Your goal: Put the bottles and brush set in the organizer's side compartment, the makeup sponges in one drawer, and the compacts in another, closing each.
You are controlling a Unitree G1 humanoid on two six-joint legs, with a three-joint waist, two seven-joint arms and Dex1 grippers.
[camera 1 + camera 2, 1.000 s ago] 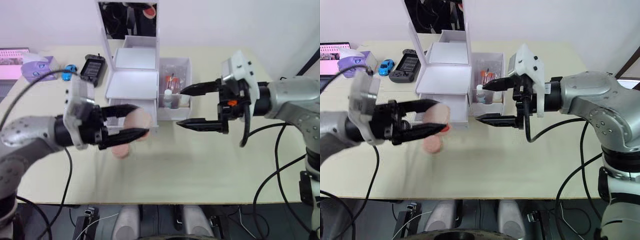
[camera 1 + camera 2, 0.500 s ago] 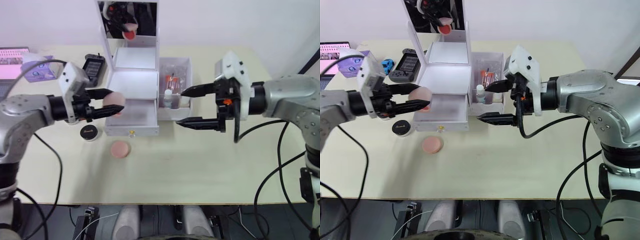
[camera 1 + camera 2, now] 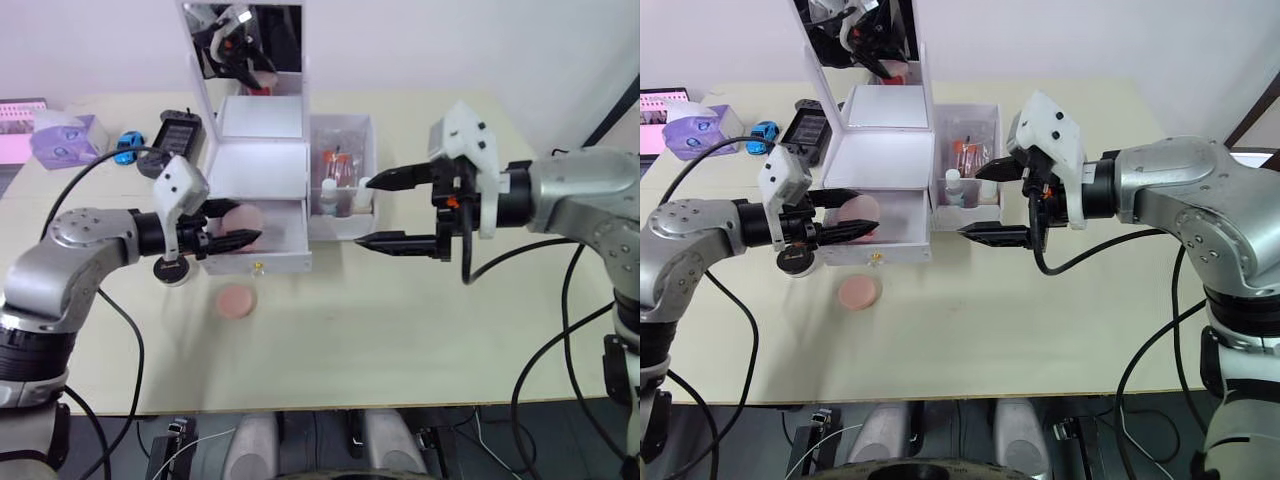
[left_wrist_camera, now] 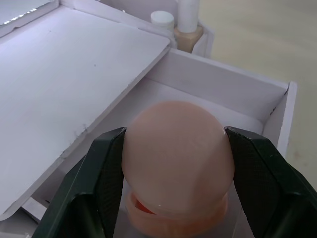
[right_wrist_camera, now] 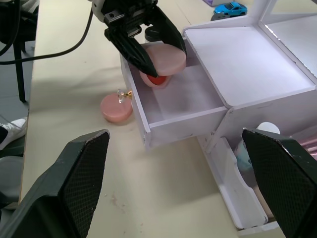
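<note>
overhead, in the left eye view, the white organizer point(image 3: 262, 170) is standing at the far middle of the table point(image 3: 400, 330) with its lower drawer point(image 3: 268, 243) pulled out toward the robot. the left gripper point(image 3: 243, 227) is reaching into that drawer from the organizer's left, its fingers clamping a pink makeup sponge point(image 3: 243, 219) over the drawer's inside. a second pink sponge point(image 3: 238, 299) is lying on the table just in front of the drawer, and a dark round compact point(image 3: 172, 270) is sitting near the drawer's front left corner. the side compartment point(image 3: 343, 178) on the organizer's right is holding bottles point(image 3: 330, 192). the right gripper point(image 3: 385, 212) is hovering just to the right of that compartment, its two fingers spread wide and carrying nothing. to the organizer's left a black game controller point(image 3: 176, 133) is resting on the table. turning to the left wrist view, the two black fingers point(image 4: 106, 168) are pressing both sides of the rounded sponge point(image 4: 177, 156), which is sitting over the drawer floor point(image 4: 163, 99). lastly, in the right wrist view, the left gripper point(image 5: 143, 47) is holding the sponge point(image 5: 163, 58) inside the open drawer point(image 5: 173, 106), the loose sponge point(image 5: 116, 108) is lying on the table beside the drawer front, and the wide-apart right fingers point(image 5: 81, 171) are framing the scene.
</note>
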